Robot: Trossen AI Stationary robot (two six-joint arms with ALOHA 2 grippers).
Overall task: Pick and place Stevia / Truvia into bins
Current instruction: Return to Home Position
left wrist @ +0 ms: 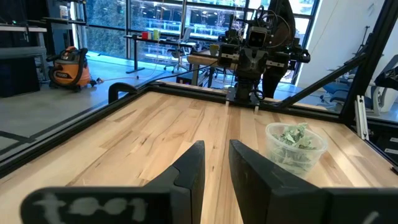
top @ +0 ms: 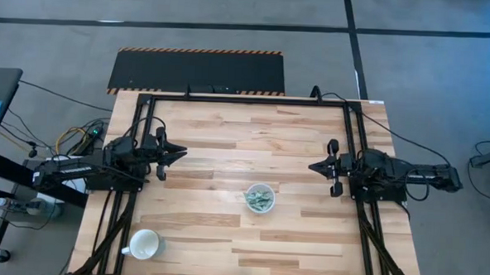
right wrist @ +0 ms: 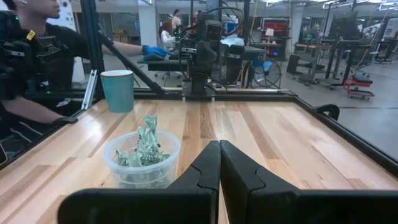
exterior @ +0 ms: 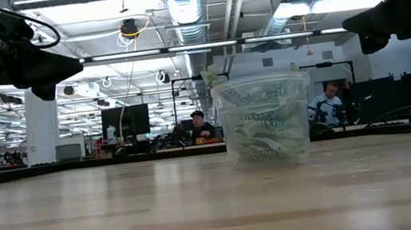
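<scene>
Clear plastic cup (exterior: 259, 83) on the wooden table (top: 228, 137) holds pale-green Stevia sachets (exterior: 269, 134). My left gripper (top: 180, 156) has its jaws slightly apart, my right gripper (top: 314, 168) pressed together; both empty.

**Parked, Pinched Closed**

Held the right gripper (right wrist: 219, 146), dark tips touching, over the pale wooden table (right wrist: 292, 143), just beside the small round clear plastic cup (right wrist: 134, 171) of pale green and white paper sachets (right wrist: 147, 142). Faced a teal-looking round mug (right wrist: 117, 90) beyond.
</scene>
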